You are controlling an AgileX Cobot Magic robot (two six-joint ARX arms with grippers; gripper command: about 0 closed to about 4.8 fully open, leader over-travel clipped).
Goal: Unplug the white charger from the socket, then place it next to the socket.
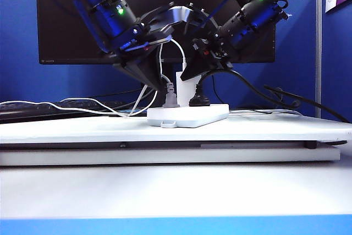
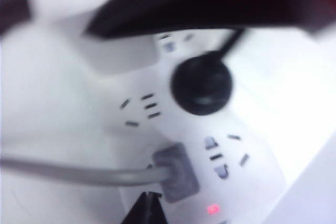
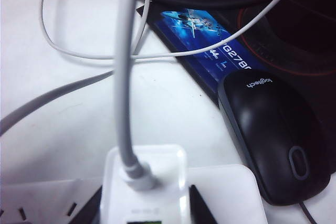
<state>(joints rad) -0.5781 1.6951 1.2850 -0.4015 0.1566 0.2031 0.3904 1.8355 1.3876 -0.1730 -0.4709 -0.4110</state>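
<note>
Right, nearest to me on the white table (image 1: 82,130) lies the socket (image 1: 190,115), a flat white strip with a small tab on its front edge. Three things stand plugged into it: a small grey plug (image 1: 170,96) on the left, a black plug (image 1: 199,99) with a thick black cord on the right, and between and just behind them the white charger (image 1: 184,83), upright and seated in the strip.

My right gripper (image 3: 144,203) has its dark fingers (image 3: 197,205) on either side of the white charger, pressed against its flanks, so I read it as clamped on the block; its white cable rises from the top.

My left gripper (image 1: 159,83) hangs low over the left end of the socket, close above the grey plug. Its wrist view is blurred and only a dark tip shows, but its fingers are shut on nothing.

Further back, a black mouse (image 3: 275,135) sits on the table, and a dark monitor (image 1: 66,31) stands before the blue partition (image 1: 22,53).
</note>
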